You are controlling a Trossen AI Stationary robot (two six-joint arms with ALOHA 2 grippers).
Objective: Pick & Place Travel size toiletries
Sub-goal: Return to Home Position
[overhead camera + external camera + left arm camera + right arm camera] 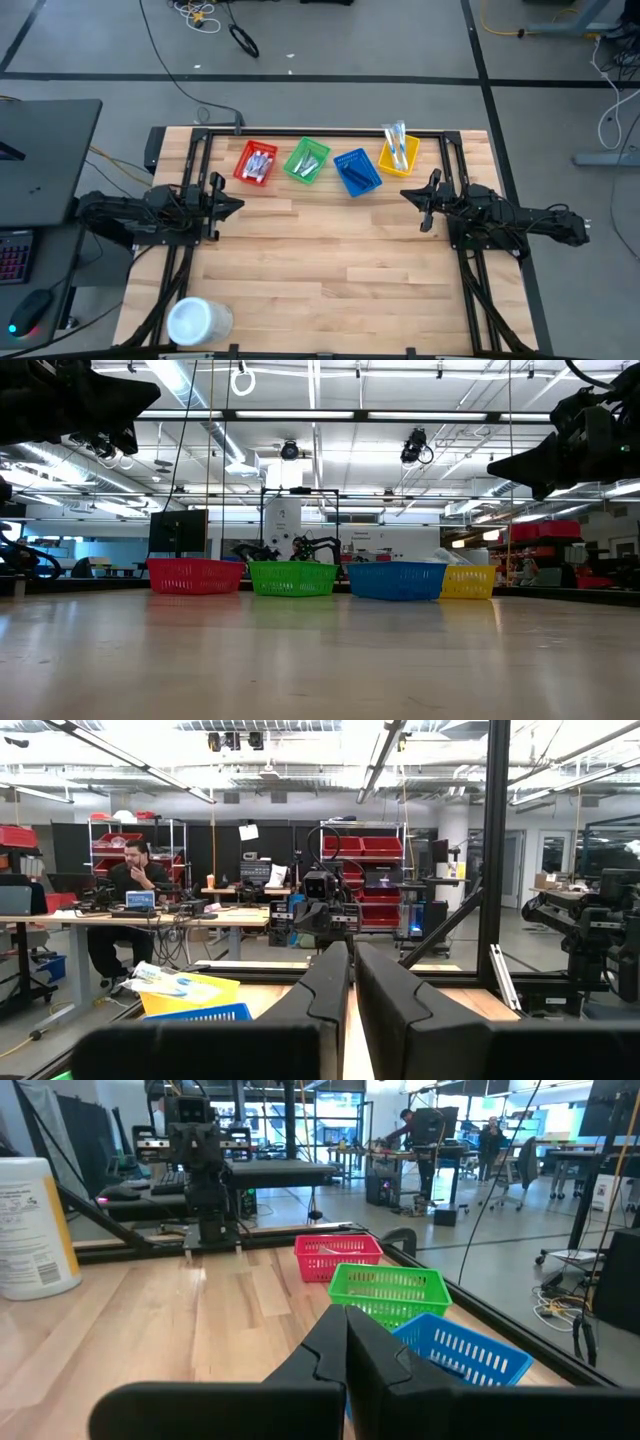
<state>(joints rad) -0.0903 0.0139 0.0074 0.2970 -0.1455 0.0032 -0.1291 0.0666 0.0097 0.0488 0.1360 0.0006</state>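
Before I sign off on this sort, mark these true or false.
1. Left arm's side to right arm's: red basket, green basket, blue basket, yellow basket. True.
2. The white tub stands among the baskets. False: it stands at the table's near corner, left arm's side.
3. The left gripper grips a toothbrush. False: shut on nothing, above bare table.
4. Toiletries stick out of the yellow basket. True.
5. The right gripper hangs over the blue basket. False: it is short of the baskets, shut, empty.

Table (pixel 330 260) centre open; basket row (pixel 296 160) along far edge; white tub (pixel 198 321) front-left corner.
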